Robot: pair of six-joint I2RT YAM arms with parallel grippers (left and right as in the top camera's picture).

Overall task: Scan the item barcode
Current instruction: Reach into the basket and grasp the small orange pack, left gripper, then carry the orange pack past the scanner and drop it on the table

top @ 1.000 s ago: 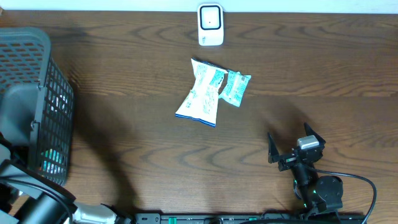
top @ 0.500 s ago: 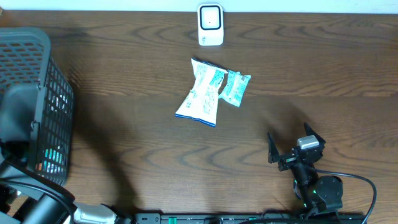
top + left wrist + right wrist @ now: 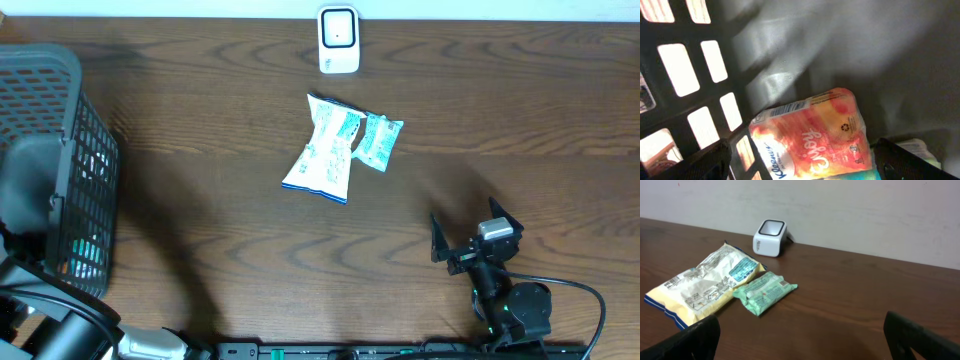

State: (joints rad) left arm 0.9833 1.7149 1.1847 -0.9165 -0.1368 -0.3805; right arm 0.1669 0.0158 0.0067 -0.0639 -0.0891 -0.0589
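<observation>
So the item I'd bet on is the Kleenex tissue pack [image 3: 810,135]. It's lying inside the black mesh basket [image 3: 60,80] at the left end of the desk [image 3: 200,220], near the basket's wall, with something teal showing just under it.

The left tool [image 3: 807,161] is hanging over it with its fingers spread wide, one on each side, and it isn't gripping anything. The right tool [image 3: 470,232] is sitting wide open too, well away from the snack bag [image 3: 322,155], the green packet [image 3: 378,140] and the white scanner [image 3: 338,40].

Handling-wise I'm guessing it's light and squishy, with slick plastic wrap, so nothing to break, but it's probably going to slide or crumple. I'd be pinching across the long width, mid-body, and keeping off the barcode strip along its upper edge.

For readable stuff I'm only getting "Kleenex", a script word ending in "joy", and a recycling mark. The writing on the bags on the desk is too small to read.
</observation>
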